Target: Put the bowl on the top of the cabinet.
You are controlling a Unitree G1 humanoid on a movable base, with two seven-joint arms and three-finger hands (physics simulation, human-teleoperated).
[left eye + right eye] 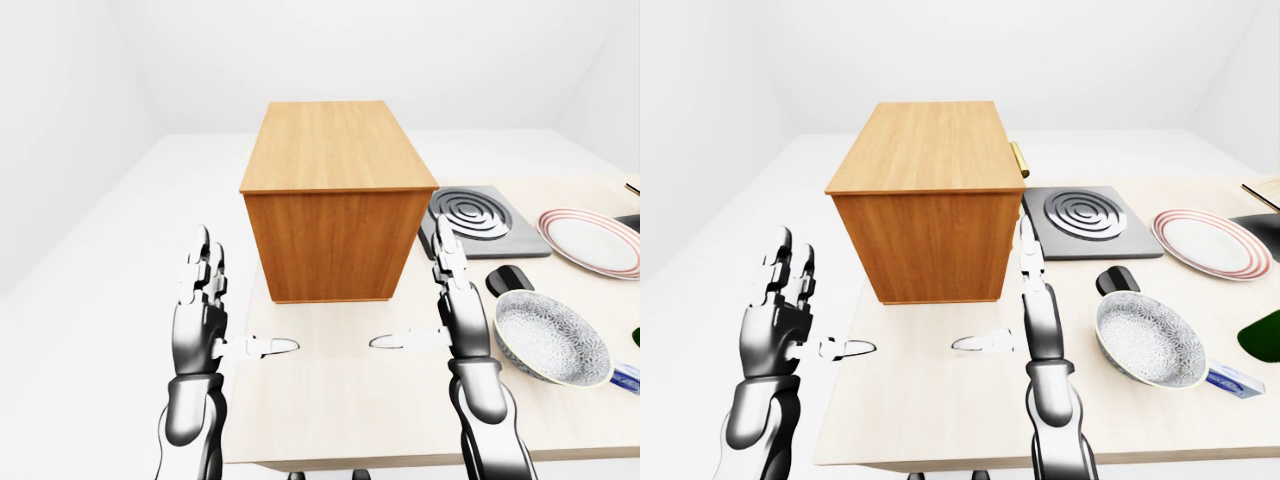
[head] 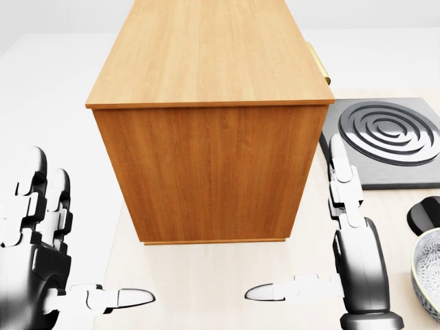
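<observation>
1. Cabinet [image 1: 337,205] sits on the table [image 1: 340,400], top bare, taking up most of the head view.
2. Bowl [image 1: 549,338] is on the table, right of the right hand [image 1: 452,310] and just clear of it, nothing touching it. In the head view only its rim shows at the right edge.
3. Left hand [image 1: 203,315] is released, fingers straight up, thumb pointing inward, holding nothing.
4. Right hand is the same deal: spread wide, thumb pointing left, empty.
5. Hob [image 1: 478,220] lies right of the cabinet, a plate [image 1: 590,242] further right, and a small black thing [image 1: 510,279] just above the bowl.
</observation>
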